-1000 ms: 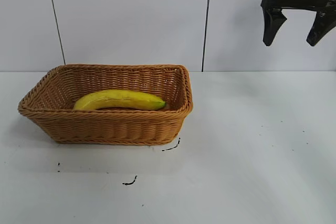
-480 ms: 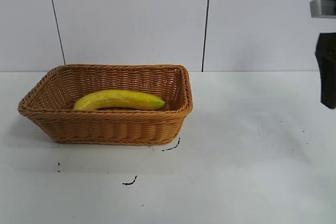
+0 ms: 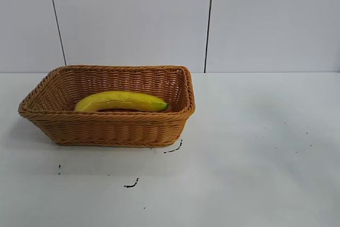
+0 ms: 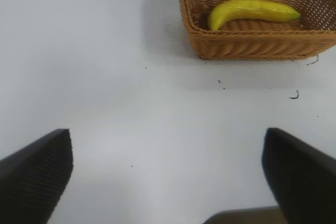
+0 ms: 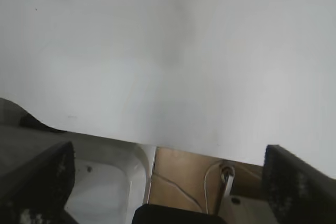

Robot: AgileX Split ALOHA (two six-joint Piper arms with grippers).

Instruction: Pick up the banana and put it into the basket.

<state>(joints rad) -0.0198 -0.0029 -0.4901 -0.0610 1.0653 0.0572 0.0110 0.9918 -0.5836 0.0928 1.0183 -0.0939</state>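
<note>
Lying lengthwise, banana [image 3: 120, 101] fills basket [image 3: 106, 128].

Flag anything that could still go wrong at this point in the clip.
Little looks risky. The banana lies inside the basket, resting along its floor, so it seems unlikely to roll out. The left claw hangs open over bare table, apart from the basket; a careless sweep toward it could nudge the basket. The right claw is open at the table's edge, out of the exterior view, so its clearance there cannot be judged.
</note>
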